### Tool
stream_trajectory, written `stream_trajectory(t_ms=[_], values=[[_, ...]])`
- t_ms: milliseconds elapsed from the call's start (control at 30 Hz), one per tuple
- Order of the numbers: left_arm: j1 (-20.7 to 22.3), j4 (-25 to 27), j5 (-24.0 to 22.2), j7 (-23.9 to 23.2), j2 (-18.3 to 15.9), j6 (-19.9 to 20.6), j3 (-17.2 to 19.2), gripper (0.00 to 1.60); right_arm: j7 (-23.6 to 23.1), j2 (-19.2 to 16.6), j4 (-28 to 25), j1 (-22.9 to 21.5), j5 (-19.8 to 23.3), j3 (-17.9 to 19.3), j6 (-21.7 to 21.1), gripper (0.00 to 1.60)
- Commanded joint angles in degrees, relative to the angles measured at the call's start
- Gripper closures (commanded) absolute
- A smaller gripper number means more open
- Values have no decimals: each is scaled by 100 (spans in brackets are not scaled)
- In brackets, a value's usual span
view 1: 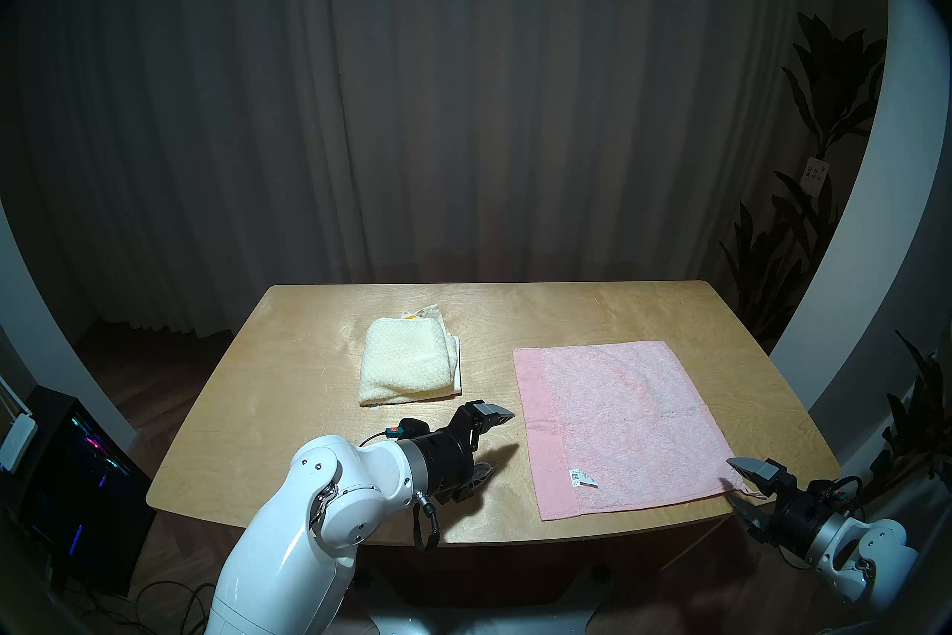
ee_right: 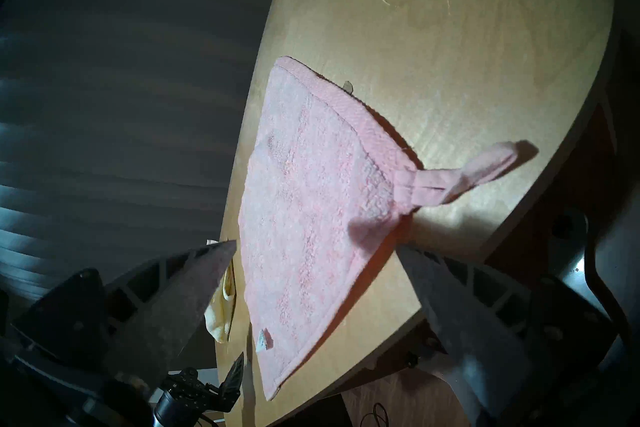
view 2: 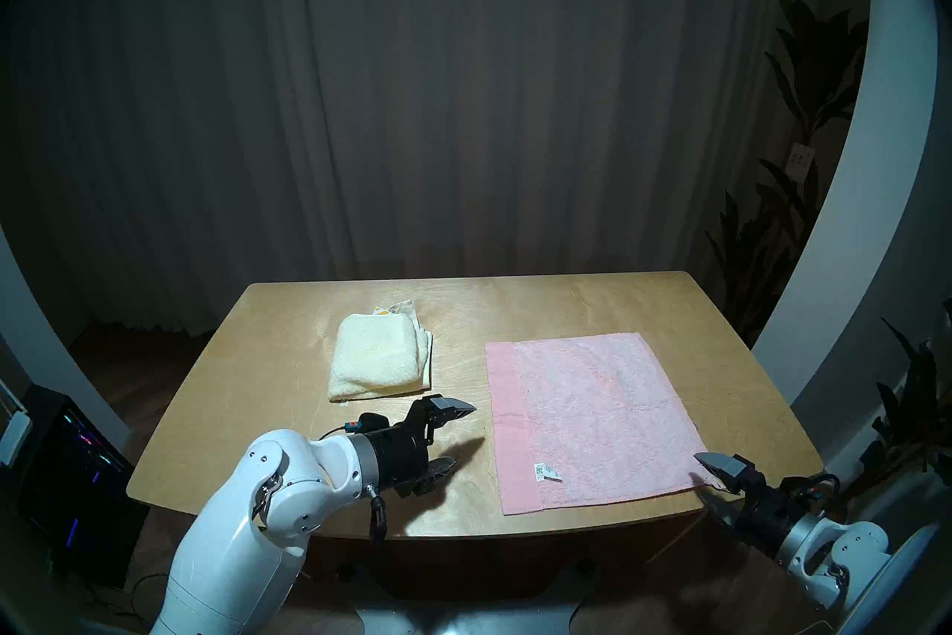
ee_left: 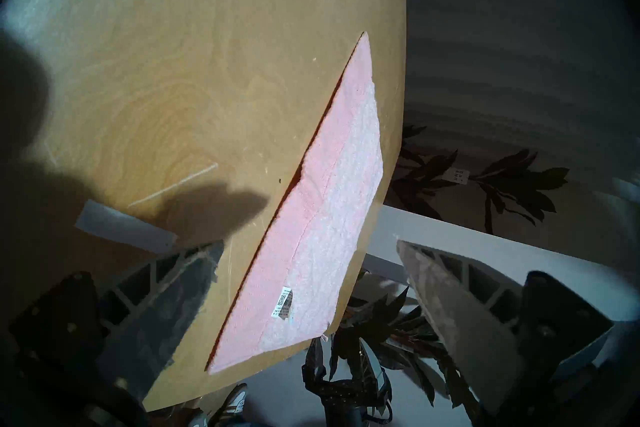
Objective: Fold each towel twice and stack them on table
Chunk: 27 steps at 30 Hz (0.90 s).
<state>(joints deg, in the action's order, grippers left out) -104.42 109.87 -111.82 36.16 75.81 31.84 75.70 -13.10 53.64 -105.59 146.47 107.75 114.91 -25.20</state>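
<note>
Pink towel (view 1: 618, 422) lies flat and unfolded on right half of table (view 1: 288, 412), near edge along the table's near edge, corner loop (ee_right: 485, 173) at its near-right corner. Cream towel (view 1: 407, 363) already folded, left of centre, farther back; the two well apart.

Left gripper (view 1: 494, 440) hovers just left of pink towel's near-left part, jaws fully spread, empty. Right gripper (view 1: 742, 484) at the near-right corner by the loop, jaws wide apart, nothing held.

Step in hand, judged: approach for first fold of pink towel. Next: each gripper pinches a near corner, then carries it to the far edge
</note>
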Motion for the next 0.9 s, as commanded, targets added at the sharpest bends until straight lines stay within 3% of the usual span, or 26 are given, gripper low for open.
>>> stream_trajectory(t_ms=[0,333,633,867], values=[[-120,202,1,-58,4,-59,56,0,60,-29,49,-213,-47,-109,110,0],[-326,359,-178,-37,-126,217,-28,0,94,-140,256,-396,-159,-247,165,0],[118,19,-18,-156,-197,705,-366,0,-55,-231,502,-627,-214,-392,116,0],[504,-215,11,51,-183,938,-609,0,-125,-280,704,-822,-176,-478,118,0]])
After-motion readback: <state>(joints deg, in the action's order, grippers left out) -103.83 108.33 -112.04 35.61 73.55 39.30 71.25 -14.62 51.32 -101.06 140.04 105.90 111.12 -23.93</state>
